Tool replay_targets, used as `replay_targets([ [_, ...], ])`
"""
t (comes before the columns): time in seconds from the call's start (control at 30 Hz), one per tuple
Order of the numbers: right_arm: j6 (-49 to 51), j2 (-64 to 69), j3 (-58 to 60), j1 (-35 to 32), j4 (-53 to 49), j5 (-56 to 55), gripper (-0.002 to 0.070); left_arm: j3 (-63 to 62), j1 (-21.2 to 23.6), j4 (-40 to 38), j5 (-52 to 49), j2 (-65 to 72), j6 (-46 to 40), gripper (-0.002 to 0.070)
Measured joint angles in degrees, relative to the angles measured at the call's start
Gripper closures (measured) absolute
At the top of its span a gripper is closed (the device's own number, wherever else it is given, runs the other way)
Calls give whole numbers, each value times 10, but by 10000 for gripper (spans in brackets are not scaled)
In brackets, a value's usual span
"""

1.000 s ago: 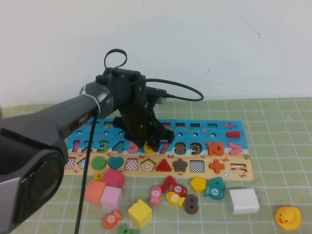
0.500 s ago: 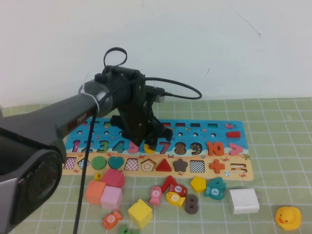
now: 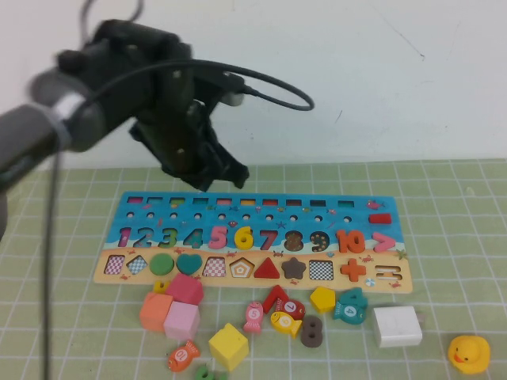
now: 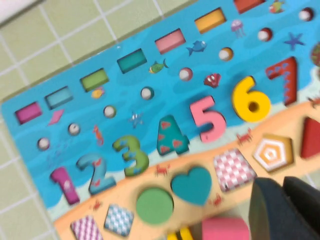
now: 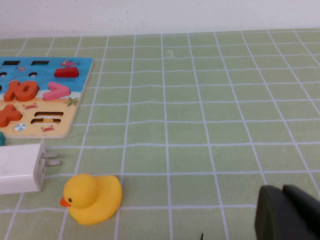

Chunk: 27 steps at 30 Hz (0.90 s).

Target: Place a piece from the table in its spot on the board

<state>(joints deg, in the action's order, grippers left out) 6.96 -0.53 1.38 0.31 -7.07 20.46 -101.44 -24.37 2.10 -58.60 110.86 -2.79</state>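
The yellow "6" piece [image 3: 243, 236] lies in its place on the board [image 3: 158, 214], between the pink 5 and the red 7. It also shows in the left wrist view [image 4: 251, 101], flat in the board's blue part [image 4: 165, 100]. My left gripper [image 3: 207, 178] hangs high above the board's far edge, shut and empty, with its fingers [image 4: 272, 210] pressed together. My right gripper [image 5: 280, 192] is shut and empty, well above the green grid table [image 5: 200, 100] off the board's right end; it is out of the high view.
Loose pieces lie in front of the board: pink and orange cubes [image 3: 184, 305], a yellow cube [image 3: 228, 346], a yellow hexagon-like piece [image 3: 322, 298], fish and numerals. A white charger [image 3: 396, 325] and a rubber duck [image 3: 468, 353] sit at the front right. A white wall stands behind.
My left gripper has risen up and back to the left, away from the 6. The 6 stays lying in its slot on the board.
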Motion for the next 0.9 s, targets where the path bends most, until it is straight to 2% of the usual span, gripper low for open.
replay_targets([
  [0.47,0,0,0,0,0,0,678,413,0,-16,188,-368,0,675],
  [0.9,0,0,0,0,0,0,678,560,0,-17,172,-673,0,675],
])
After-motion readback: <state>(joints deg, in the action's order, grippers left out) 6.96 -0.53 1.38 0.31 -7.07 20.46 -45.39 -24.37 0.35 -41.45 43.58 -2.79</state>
